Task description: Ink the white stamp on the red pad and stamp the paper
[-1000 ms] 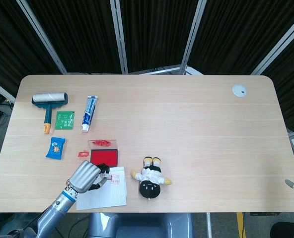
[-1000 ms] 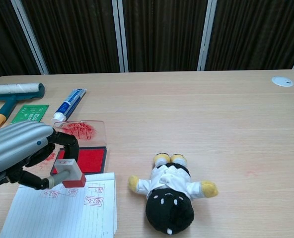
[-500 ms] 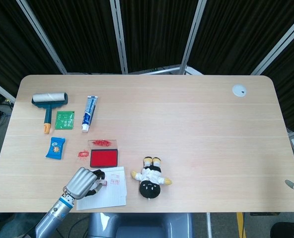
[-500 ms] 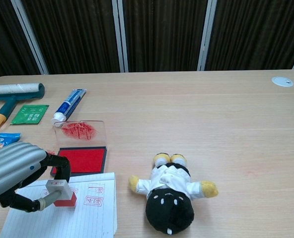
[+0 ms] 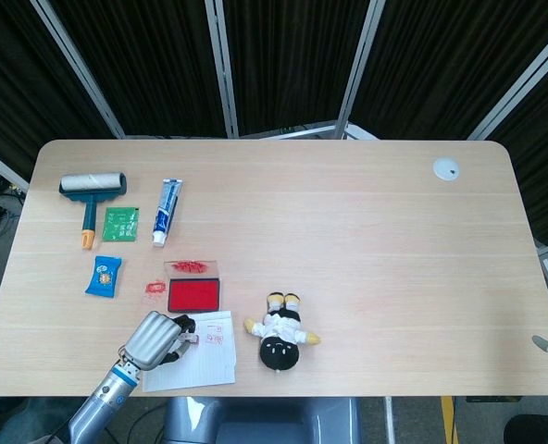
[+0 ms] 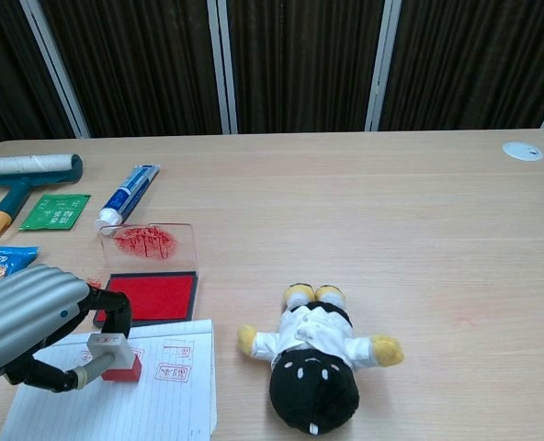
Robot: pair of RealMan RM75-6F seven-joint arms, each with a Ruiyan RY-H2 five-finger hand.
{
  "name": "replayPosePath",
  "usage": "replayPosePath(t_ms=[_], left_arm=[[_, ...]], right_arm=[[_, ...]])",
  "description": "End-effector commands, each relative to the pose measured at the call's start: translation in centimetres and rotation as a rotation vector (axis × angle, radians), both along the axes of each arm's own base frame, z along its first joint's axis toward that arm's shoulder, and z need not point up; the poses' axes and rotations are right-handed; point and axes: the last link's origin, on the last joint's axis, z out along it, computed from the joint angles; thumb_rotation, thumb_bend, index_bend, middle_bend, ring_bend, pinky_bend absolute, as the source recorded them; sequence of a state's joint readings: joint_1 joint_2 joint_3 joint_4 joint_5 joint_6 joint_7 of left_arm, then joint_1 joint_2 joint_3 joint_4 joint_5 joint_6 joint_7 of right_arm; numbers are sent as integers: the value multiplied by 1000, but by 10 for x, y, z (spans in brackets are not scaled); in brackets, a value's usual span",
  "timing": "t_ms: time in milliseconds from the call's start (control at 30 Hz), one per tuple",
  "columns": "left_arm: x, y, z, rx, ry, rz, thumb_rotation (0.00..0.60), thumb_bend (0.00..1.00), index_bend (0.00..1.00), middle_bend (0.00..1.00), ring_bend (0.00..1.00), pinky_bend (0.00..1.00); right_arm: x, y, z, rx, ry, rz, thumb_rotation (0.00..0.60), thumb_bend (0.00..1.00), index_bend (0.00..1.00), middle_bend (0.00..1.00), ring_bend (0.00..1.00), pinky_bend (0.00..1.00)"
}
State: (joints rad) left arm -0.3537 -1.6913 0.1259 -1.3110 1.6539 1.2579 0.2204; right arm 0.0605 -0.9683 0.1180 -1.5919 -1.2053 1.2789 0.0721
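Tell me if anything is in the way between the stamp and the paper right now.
Nothing visible is. The left hand holds the white stamp with its red base right at the paper, next to earlier red imprints. The red pad lies just beyond the paper, and the plush doll lies off to the side.

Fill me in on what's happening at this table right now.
The robot's left hand grips the white stamp and has its red base set on the lined paper, beside red prints already there. The open red ink pad lies just beyond the paper. A plush doll lies nearby. The right hand is only just in view.
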Motion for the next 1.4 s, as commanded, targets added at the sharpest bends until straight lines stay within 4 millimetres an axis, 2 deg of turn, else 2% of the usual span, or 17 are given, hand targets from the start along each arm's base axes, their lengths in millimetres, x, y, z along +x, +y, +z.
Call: replayPosePath(t_ms=[33, 600, 1400], left_arm=[[0, 0, -1, -2, 3, -1, 600, 439, 567, 551, 814, 845], [-6, -3, -12, -24, 36, 1, 600, 439, 567, 551, 815, 845], [-9, -4, -18, -34, 51, 4, 600, 438, 569, 551, 814, 845]], right_arm=[[0, 0, 0, 0, 0, -1, 600, 0, 0, 0, 0, 0], [-1, 0, 2, -4, -4, -5, 600, 0, 0, 0, 0, 0], [-2, 0, 3, -5, -5, -8, 600, 0, 0, 0, 0, 0]])
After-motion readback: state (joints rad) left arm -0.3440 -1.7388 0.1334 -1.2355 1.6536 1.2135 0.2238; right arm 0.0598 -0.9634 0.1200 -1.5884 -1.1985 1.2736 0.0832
